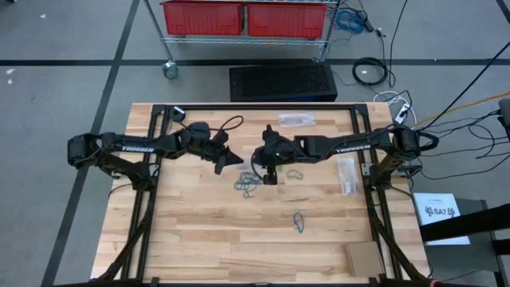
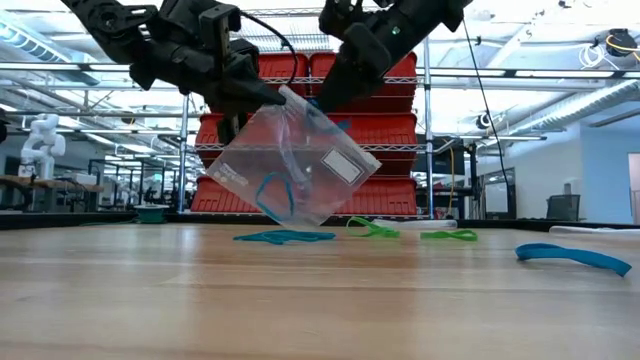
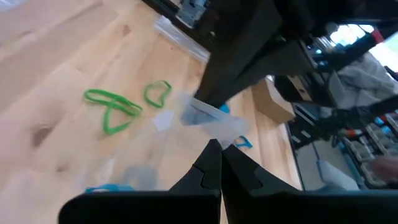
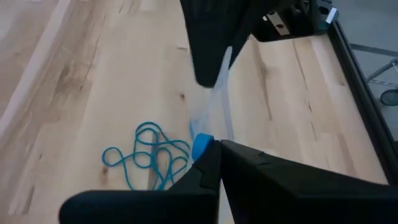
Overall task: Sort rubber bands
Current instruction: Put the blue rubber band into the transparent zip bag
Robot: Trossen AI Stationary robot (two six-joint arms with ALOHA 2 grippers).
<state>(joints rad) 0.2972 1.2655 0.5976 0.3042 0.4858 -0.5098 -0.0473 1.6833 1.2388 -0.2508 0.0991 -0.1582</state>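
The wooden table is being framed by a black metal rig, and beyond its far edge a wire rack with red bins is being seen, with a dark mat on the floor just before it. A clear plastic bag is being held tilted above the middle of the table, its top edge being pinched by the left gripper only. The left gripper is being kept closed on the bag's left corner; the right gripper is being kept closed on a blue band at the bag's mouth. A blue band is being seen inside the bag.

Two further clear bags are being left flat: one near the far edge, one at the right side. A cardboard piece is being left at the near right corner.

The rubber bands are being left loose on the table: a blue tangle directly under the bag, green ones just to its right, and a dark grey-blue one nearer, well apart from the rest.
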